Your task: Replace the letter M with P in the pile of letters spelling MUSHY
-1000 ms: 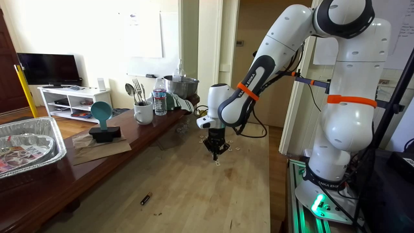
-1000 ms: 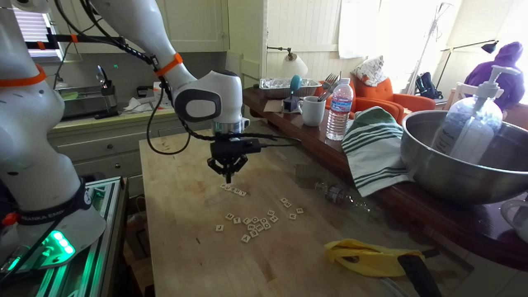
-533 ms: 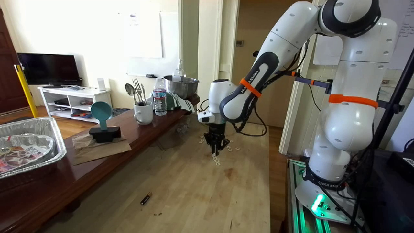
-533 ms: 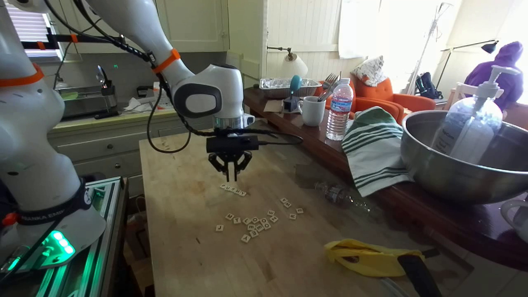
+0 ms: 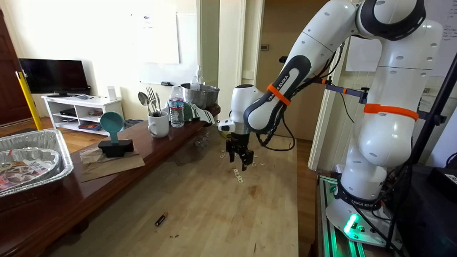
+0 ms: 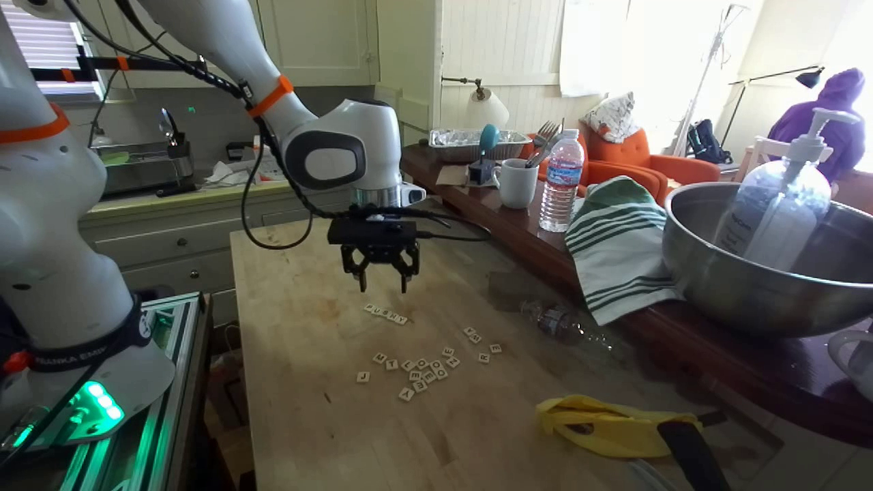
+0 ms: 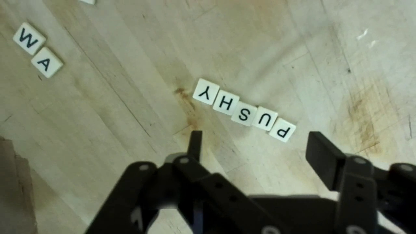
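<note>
A row of small pale tiles on the wooden table reads PUSHY in the wrist view, upside down there. Its P tile (image 7: pixel 282 129) forms one end, slightly skewed and touching the U tile (image 7: pixel 265 118); the S tile (image 7: pixel 244 113), H tile (image 7: pixel 226 102) and Y tile (image 7: pixel 205 91) follow. A tile that looks like the M (image 6: pixel 380 358) lies apart, among loose letters in an exterior view. My gripper (image 7: pixel 258 148) hovers above the table close to the row, jaws wide apart and nothing between them. In both exterior views the gripper (image 6: pixel 383 284) (image 5: pixel 238 163) hangs clear of the tiles.
More loose tiles (image 6: pixel 428 376) are scattered nearby, with a W tile (image 7: pixel 29 38) and an A tile (image 7: pixel 47 62) off to one side. A clear bottle (image 6: pixel 556 319), a yellow item (image 6: pixel 614 426) and a battery (image 5: pixel 161 218) lie on the table. A raised dark counter (image 5: pixel 107 192) borders it.
The jaws have gone from shut to wide apart, and the gripper has risen from the row. The tiles stay put, and more of the row shows in an exterior view.
</note>
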